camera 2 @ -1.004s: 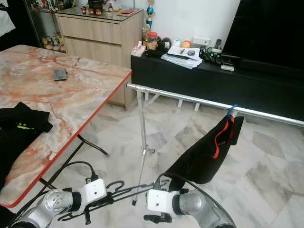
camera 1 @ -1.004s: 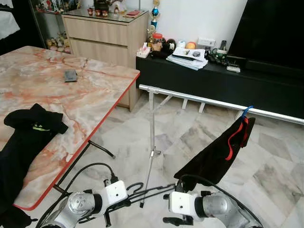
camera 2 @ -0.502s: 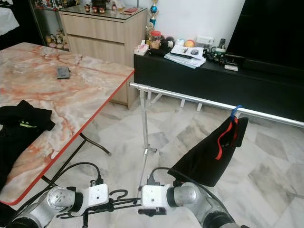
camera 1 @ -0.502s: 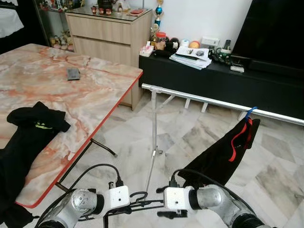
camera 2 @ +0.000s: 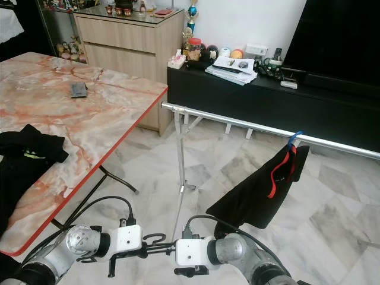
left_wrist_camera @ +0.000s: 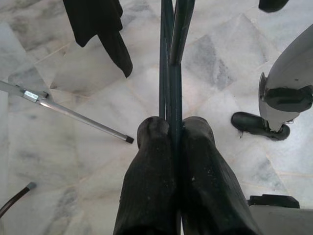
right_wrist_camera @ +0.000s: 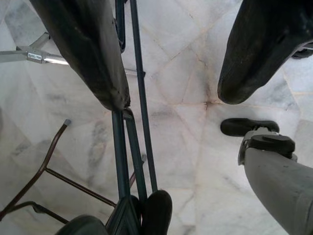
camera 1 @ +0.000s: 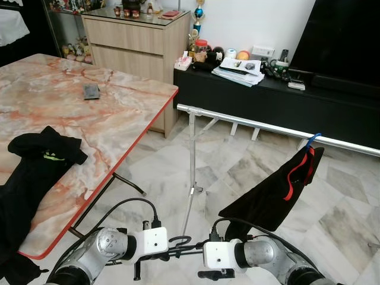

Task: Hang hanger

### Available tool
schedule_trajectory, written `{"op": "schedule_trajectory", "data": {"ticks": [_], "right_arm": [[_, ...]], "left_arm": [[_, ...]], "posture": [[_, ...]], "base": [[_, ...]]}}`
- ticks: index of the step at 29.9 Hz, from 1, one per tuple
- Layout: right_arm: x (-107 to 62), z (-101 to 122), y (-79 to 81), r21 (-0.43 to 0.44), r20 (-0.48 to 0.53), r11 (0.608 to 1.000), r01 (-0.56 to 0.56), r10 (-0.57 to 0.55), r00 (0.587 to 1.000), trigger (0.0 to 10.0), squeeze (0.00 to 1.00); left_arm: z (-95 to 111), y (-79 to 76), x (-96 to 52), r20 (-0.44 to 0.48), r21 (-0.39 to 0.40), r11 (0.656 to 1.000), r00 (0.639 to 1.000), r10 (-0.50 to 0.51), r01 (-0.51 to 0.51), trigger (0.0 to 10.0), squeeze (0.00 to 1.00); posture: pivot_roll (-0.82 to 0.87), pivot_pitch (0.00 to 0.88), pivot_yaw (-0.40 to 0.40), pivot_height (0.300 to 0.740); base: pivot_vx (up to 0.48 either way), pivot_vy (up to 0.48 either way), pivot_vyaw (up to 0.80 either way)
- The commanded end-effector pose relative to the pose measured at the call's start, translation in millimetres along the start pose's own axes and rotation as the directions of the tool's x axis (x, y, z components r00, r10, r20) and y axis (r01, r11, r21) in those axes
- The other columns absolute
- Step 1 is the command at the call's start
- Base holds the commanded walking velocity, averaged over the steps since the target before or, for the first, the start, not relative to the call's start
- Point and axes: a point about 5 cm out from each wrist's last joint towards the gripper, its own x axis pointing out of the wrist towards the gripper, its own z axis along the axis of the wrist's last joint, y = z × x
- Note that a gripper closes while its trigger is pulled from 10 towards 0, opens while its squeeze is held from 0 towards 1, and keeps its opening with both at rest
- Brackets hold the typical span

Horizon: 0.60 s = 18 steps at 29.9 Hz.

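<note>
Marble floor [camera 1: 237, 172] lies open beneath hanger [left_wrist_camera: 168, 73] pinched by left fingers [left_wrist_camera: 151, 171].

Ahead of my grippers the marble floor [camera 1: 178, 172] lies open up to the rail [camera 1: 249, 123]. The rail's upright leg [camera 1: 190, 172] stands directly ahead, between both arms. Ahead and right, a black garment [camera 1: 279, 193] hangs from the rail, blocking that stretch. To the left, the marble table [camera 1: 107, 119] edge closes that side. I see bare rail between leg and garment.
</note>
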Motion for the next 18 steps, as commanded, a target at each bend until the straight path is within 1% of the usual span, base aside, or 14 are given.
{"op": "schedule_trajectory", "data": {"ticks": [1, 7, 8, 9, 10, 11, 12, 13, 17, 18], "right_arm": [[-0.9, -4.8, 0.5, 0.012, -0.031, 1.0, 0.007, -0.007, 0.999, 10.0, 0.0], [3.3, -2.5, 1.4, -0.001, -0.028, 0.999, 0.041, -0.041, 0.999, 10.0, 0.0], [4.3, -1.9, 1.5, -0.008, -0.028, 0.999, 0.051, -0.051, 0.998, 7.2, 0.0], [4.3, -1.9, 1.5, -0.008, -0.028, 0.999, 0.051, -0.051, 0.998, 7.2, 0.0], [5.5, -0.9, 0.7, -0.018, -0.027, 0.997, 0.078, -0.078, 0.997, 1.8, 0.0], [5.5, -0.9, 0.7, -0.018, -0.027, 0.997, 0.078, -0.078, 0.997, 1.8, 0.0], [5.9, -0.5, 0.3, -0.014, -0.024, 0.996, 0.089, -0.089, 0.996, 0.2, 0.0], [6.3, -0.1, 0.2, -0.011, -0.02, 0.995, 0.095, -0.096, 0.995, 0.0, 0.0], [7.8, 1.1, 0.4, 0.004, -0.009, 0.994, 0.112, -0.112, 0.994, 0.0, 0.0], [8.8, 0.8, 0.2, -0.015, -0.024, 0.992, 0.124, -0.125, 0.992, 3.1, 0.0]], "left_arm": [[2.1, 2.9, -0.6, -0.003, 0.023, 1.0, 1.0, -0.008, 0.008, 10.0, 0.0], [3.1, 3.6, -0.1, 0.003, 0.016, 1.0, 1.0, -0.001, 0.001, 10.0, 0.0], [4.3, 4.0, 0.5, 0.006, 0.017, 1.0, 1.0, -0.001, 0.001, 10.0, 0.0], [4.3, 4.0, 0.5, 0.006, 0.017, 1.0, 1.0, -0.001, 0.001, 10.0, 0.0], [5.9, 4.7, 1.1, 0.01, 0.019, 1.0, 1.0, 0.0, 0.0, 10.0, 0.0], [5.9, 4.7, 1.1, 0.01, 0.019, 1.0, 1.0, 0.0, 0.0, 10.0, 0.0], [6.4, 5.1, 1.3, 0.012, 0.019, 1.0, 1.0, 0.0, -0.001, 10.0, 0.0], [6.7, 5.3, 1.4, 0.013, 0.018, 1.0, 1.0, 0.0, -0.001, 10.0, 0.0], [7.3, 5.4, 1.7, 0.016, 0.016, 1.0, 1.0, 0.0, 0.0, 10.0, 0.0], [7.7, 5.0, 2.2, 0.017, 0.016, 1.0, 1.0, -0.001, 0.0, 10.0, 0.0]], "posture": [[0.15, 0.034, -0.077, 0.74], [0.16, 0.036, -0.08, 0.74], [0.16, 0.036, -0.08, 0.74], [0.16, 0.036, -0.08, 0.74], [0.16, 0.036, -0.082, 0.74], [0.16, 0.036, -0.082, 0.74], [0.16, 0.036, -0.082, 0.74], [0.16, 0.036, -0.082, 0.74], [0.17, 0.035, -0.083, 0.74], [0.17, 0.037, -0.085, 0.74]], "base": [[0.0, 0.0, 0.0], [0.0, 0.0, 0.0], [0.0, 0.0, 0.0], [0.0, 0.0, 0.0], [0.0, 0.0, 0.0], [0.0, 0.0, 0.0], [0.0, 0.0, 0.0], [0.0, 0.0, 0.0], [0.0, 0.0, 0.0], [0.0, 0.0, 0.0]]}}
